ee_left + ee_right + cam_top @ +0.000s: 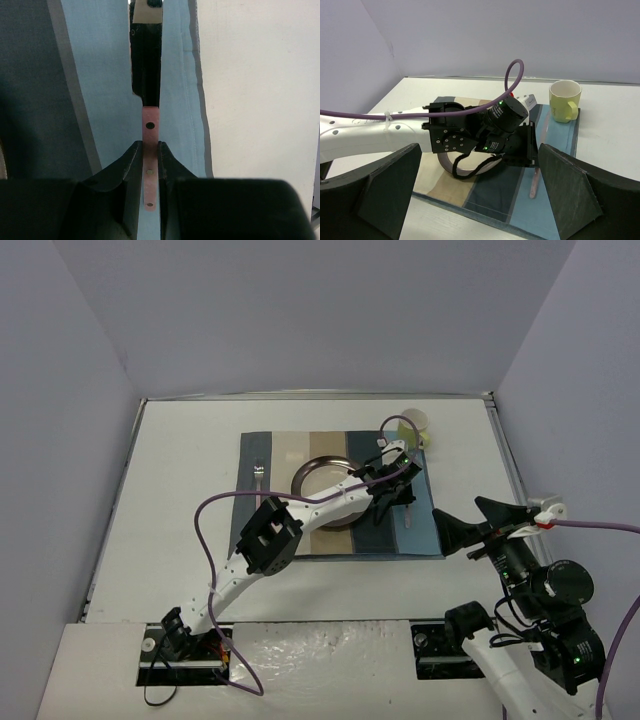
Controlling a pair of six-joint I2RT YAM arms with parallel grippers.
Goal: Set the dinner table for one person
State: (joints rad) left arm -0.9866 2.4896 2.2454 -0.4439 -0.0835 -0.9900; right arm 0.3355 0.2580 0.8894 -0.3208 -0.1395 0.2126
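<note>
Top view: white table (180, 540), striped mat (270, 450) at centre. On mat: plate (315, 472) in middle, fork (259, 472) on left stripe. Cup (415, 425) at mat's far right corner. My left gripper (392, 498) sits low over mat, right of plate. My right gripper (476, 520) hangs beside mat's right edge, jaws spread, holding nothing.

Left wrist view: my jaws pinch pink-handled utensil (149, 120), lined along light-blue stripe, bare table just to right.

Right wrist view: utensil is held in my left jaws, right of plate, cup beyond it.
</note>
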